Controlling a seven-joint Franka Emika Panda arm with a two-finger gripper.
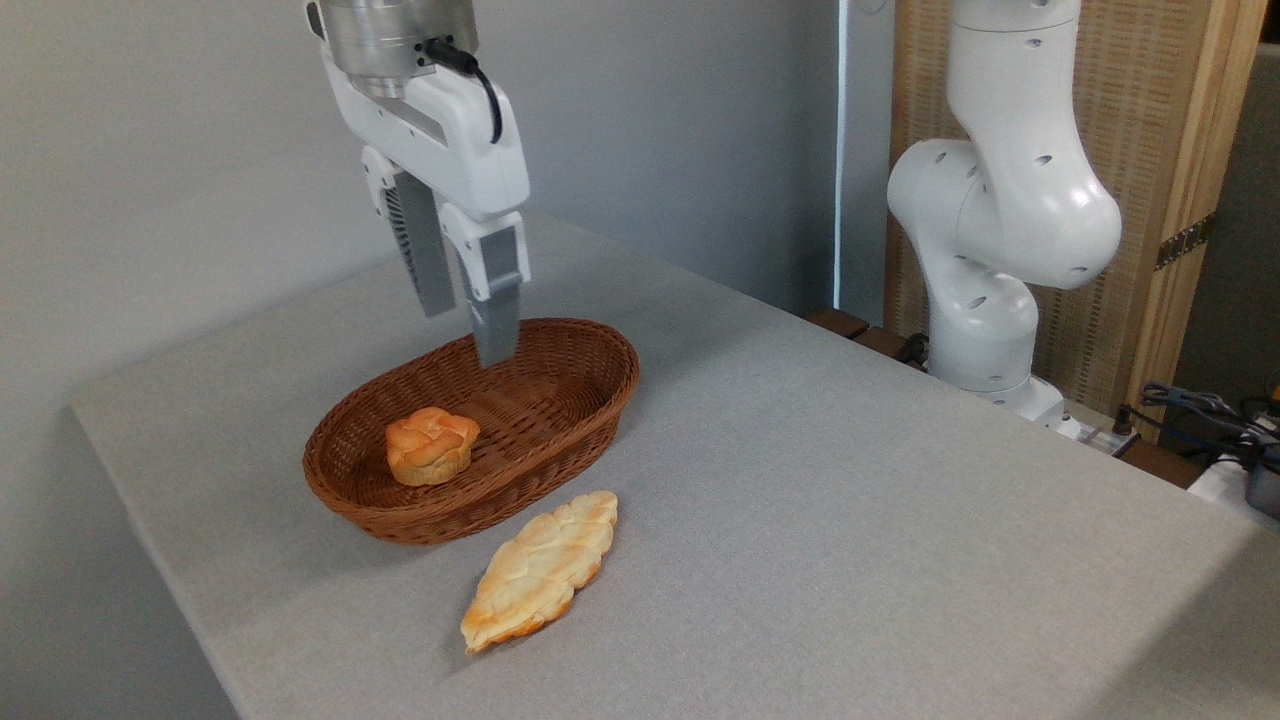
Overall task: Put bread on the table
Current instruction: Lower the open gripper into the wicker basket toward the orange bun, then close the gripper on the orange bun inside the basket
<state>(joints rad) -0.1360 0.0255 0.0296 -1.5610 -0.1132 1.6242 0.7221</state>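
The bread (431, 445), a small round golden bun with a knotted top, sits in the left part of a brown oval wicker basket (560, 440) on the grey cloth table (850, 500). My gripper (465, 335) hangs above the basket's far side, up and to the right of the bun and well apart from it. Its two grey fingers (496, 320) point down with a gap between them, open and holding nothing.
A long flat pale braided loaf (540, 570) lies on the cloth just in front of the basket. The arm's white base (990, 290) stands at the table's far right edge, with cables (1200, 410) beyond it. The table's left edge runs close to the basket.
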